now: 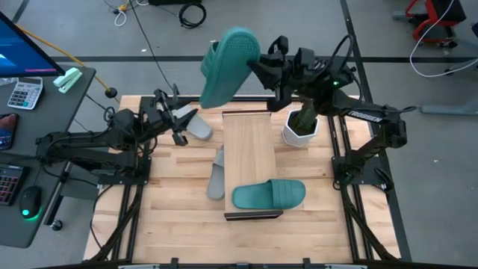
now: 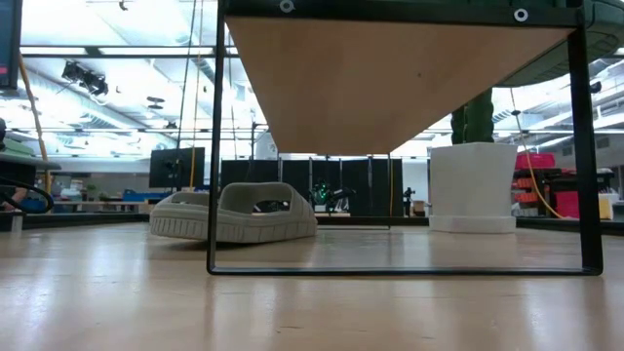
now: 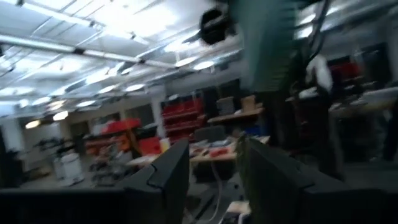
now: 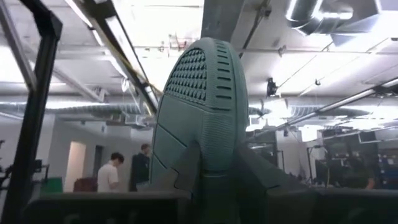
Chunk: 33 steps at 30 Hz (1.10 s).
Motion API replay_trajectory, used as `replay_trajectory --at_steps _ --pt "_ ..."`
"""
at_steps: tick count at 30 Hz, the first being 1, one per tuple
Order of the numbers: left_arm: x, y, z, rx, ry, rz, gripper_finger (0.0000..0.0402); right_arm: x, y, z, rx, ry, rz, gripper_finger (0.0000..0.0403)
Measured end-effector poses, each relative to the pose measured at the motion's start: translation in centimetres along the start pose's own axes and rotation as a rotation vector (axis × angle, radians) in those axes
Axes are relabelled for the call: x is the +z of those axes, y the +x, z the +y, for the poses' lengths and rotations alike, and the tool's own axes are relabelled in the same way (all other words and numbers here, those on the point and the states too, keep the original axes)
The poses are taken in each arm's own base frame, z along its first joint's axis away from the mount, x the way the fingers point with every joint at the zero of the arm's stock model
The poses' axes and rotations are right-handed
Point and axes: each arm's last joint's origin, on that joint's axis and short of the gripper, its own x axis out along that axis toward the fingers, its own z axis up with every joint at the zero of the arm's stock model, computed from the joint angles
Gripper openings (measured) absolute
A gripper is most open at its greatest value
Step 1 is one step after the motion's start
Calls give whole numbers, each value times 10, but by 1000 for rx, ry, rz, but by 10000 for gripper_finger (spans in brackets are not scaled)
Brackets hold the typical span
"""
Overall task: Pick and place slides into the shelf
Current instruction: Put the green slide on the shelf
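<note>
My right gripper (image 1: 259,67) is shut on a teal slide (image 1: 228,66), raised high over the far end of the shelf (image 1: 246,149). In the right wrist view the slide's treaded sole (image 4: 202,106) rises from between my fingers. A second teal slide (image 1: 269,195) lies across the near end of the shelf's plank top. One grey slide (image 1: 199,128) lies on its sole on the table left of the shelf's far end, another grey slide (image 1: 216,174) along the shelf's left side. My left gripper (image 1: 181,122) (image 3: 211,174) is part open, raised well above the far grey slide, with nothing between its fingers. My right gripper pinches the teal slide between its two fingers at one end of the sole (image 4: 208,165), one finger (image 4: 180,177) on each side. The slide is lifted clear of shelf and table and stands out past the fingertips, its tread towards the wrist camera.
A white pot with a green plant (image 1: 301,127) (image 2: 473,185) stands right of the shelf's far end, under my right arm. The low view shows a grey slide (image 2: 234,214) on the table behind the shelf's dark frame (image 2: 213,146). Bare tabletop lies near the front edge (image 1: 164,217).
</note>
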Motion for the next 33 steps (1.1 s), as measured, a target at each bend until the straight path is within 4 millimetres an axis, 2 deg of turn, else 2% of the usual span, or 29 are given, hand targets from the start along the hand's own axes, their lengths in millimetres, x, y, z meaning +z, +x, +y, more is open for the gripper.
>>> replay_trajectory --at_steps 7,17,23,33 --pt "11 6 0 -15 -48 -183 194 -20 8 -13 -14 34 -47 68" --pt "-10 22 -12 -41 -59 -145 217 -23 8 -22 -35 36 -90 68" --pt "-11 28 -14 -10 -52 -227 228 -26 9 -23 -39 31 -56 68" --pt "-10 28 -11 57 -26 -224 232 -29 9 -24 -44 56 -26 68"
